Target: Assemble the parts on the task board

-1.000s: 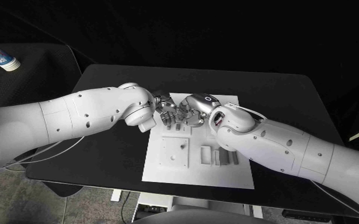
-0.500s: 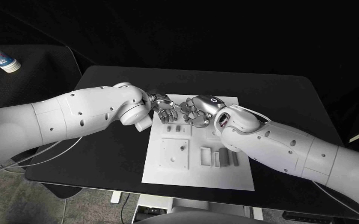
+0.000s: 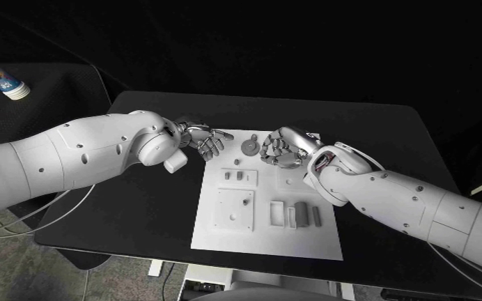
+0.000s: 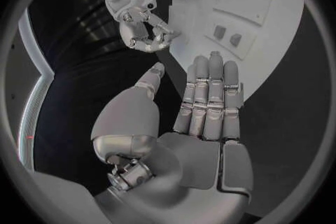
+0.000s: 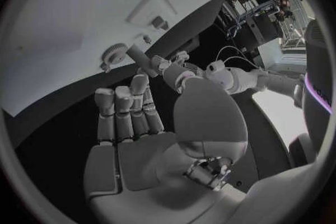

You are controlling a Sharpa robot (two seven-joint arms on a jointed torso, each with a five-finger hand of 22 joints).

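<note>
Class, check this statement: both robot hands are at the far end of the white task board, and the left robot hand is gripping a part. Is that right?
Not quite. The left robot hand grips nothing: the left wrist view shows it stretched out flat with a bare palm. The rest holds: it and the right robot hand are at the far end of the white task board.

The white task board [image 3: 223, 235] lies flat between both hands, with a round gear-like part [image 3: 249, 148] near the right hand [image 3: 284, 149] and upright bars [image 3: 300, 212] nearer the robot.

Black table [image 3: 382, 134]; stack of paper cups on dark surface far left.
</note>
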